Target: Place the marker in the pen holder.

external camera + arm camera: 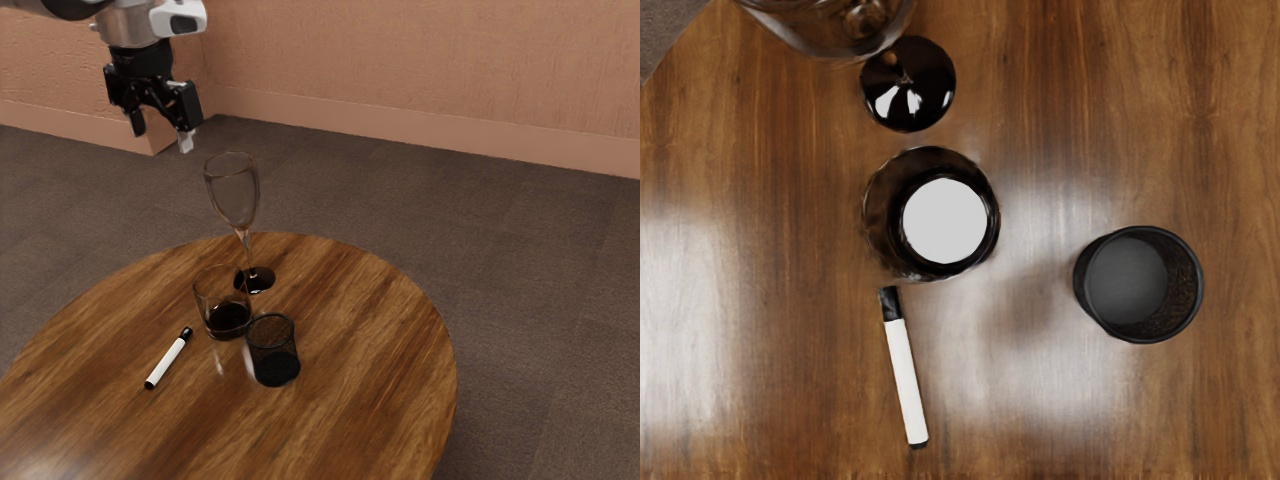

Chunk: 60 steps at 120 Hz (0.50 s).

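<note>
My gripper (160, 125) hangs high above and beyond the table's far left edge in the exterior view, its two fingers spread apart with nothing between them. A white marker with a black cap (168, 359) lies flat on the wooden table, well below the hand; the wrist view has the marker (905, 375) too. The black mesh pen holder (273, 350) stands upright on the table, apart from the marker. Looking down into the pen holder (1139, 285) in the wrist view, I see no pen inside.
A short glass tumbler (223, 303) stands close beside the pen holder, between the marker's capped end and a tall stemmed glass (234, 190). In the wrist view the tumbler (932, 213) is near the marker's cap. The round table (370, 300) has a curved edge.
</note>
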Available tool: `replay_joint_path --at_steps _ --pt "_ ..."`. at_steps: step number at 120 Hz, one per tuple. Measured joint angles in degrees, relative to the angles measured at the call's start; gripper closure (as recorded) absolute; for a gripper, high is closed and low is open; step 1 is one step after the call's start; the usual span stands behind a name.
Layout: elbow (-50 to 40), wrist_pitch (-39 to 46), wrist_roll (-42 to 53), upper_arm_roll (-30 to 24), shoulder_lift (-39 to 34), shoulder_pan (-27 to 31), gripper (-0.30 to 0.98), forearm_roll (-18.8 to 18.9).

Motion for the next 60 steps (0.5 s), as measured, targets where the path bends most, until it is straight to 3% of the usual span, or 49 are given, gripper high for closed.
replay_joint_path --at_steps 41,47,52,60 --pt "-2.9 -3.7 -1.5 0.3 -0.3 -2.2 0.00 0.1" --pt "-11.8 -1.3 -1.7 2.0 -0.9 -3.0 0.00 0.1" --pt "-22.1 2.5 -2.1 7.1 -2.0 -6.2 0.00 0.2" --pt "-33.8 9.4 -2.6 12.8 -2.7 -5.7 0.00 0.2"
